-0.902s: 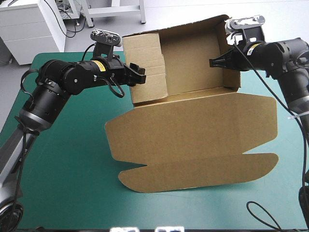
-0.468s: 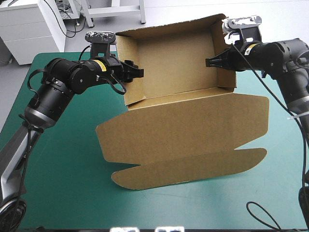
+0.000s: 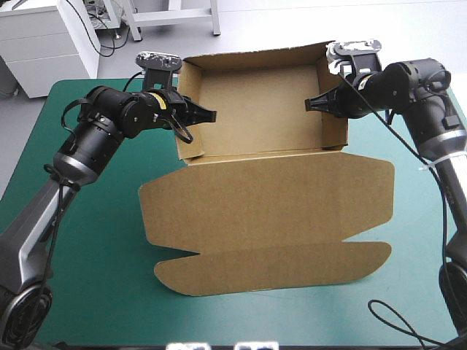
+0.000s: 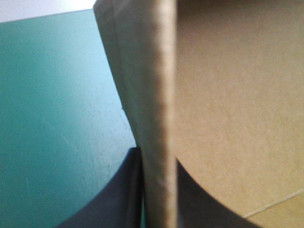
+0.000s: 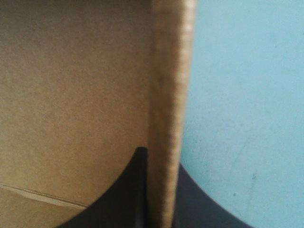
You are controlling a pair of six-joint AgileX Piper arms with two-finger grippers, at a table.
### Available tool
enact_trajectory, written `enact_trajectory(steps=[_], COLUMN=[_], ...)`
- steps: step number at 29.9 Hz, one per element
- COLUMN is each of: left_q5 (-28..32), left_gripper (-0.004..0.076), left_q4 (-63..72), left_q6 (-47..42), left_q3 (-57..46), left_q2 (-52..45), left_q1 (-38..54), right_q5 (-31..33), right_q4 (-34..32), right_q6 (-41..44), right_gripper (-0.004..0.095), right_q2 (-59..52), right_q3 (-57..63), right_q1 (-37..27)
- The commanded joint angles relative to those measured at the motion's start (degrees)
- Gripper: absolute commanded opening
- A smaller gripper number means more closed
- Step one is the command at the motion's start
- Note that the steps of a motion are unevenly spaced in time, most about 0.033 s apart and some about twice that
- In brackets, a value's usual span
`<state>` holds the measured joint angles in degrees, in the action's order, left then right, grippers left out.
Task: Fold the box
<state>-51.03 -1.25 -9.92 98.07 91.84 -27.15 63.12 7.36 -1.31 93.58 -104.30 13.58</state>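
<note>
Since the earlier frame, the box (image 3: 263,146) has squared up. Its left wall (image 3: 187,117), earlier showing folded panels turned inward, now stands as one plain upright panel, and the whole sheet has slid toward the left arm.

You have the left gripper (image 3: 208,114) clamped over the top edge of that left wall, one black finger inside the tray and one outside, the board pinched between them. The right gripper (image 3: 310,104) grips the right wall (image 3: 334,109) the same way. Both wrist views confirm it: a raw corrugated edge runs straight ahead between nearly closed fingers.

The tray lies between your two grippers, its long axis running from one to the other. Neither arm is nearer. The lid (image 3: 270,197) hangs sloping over the teal-green cover (image 3: 95,248), below both grippers on the robot's side, ending in a rounded tuck flap (image 3: 277,266).

The material is plain brown board: matte, stiff, creased at the folds. In my judgement, any coming move turns on both walls staying parallel.
</note>
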Motion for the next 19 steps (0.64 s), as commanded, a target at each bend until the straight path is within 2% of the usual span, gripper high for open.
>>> enact_trajectory(steps=[1, 10, 19], left_q5=[2.3, -8.5, -14.9], left_gripper=[-0.0007, -0.0007, -0.0007], left_q4=[2.1, 1.2, -1.0], left_q6=[3.9, 8.3, 10.5], left_q3=[2.5, 9.3, 12.0], left_q2=[0.0, 11.4, 19.0], left_q1=[-0.6, -0.6, -0.6], right_q5=[1.2, 6.7, 8.3], right_q4=[0.5, 0.6, 0.7], right_q6=[-1.6, -1.6, -0.1], right_gripper=[-0.0012, -0.0012, -0.0012], right_q2=[0.8, 9.2, 14.8], right_q3=[-1.7, -1.7, -1.7], right_q1=[0.0, 0.0, 0.0])
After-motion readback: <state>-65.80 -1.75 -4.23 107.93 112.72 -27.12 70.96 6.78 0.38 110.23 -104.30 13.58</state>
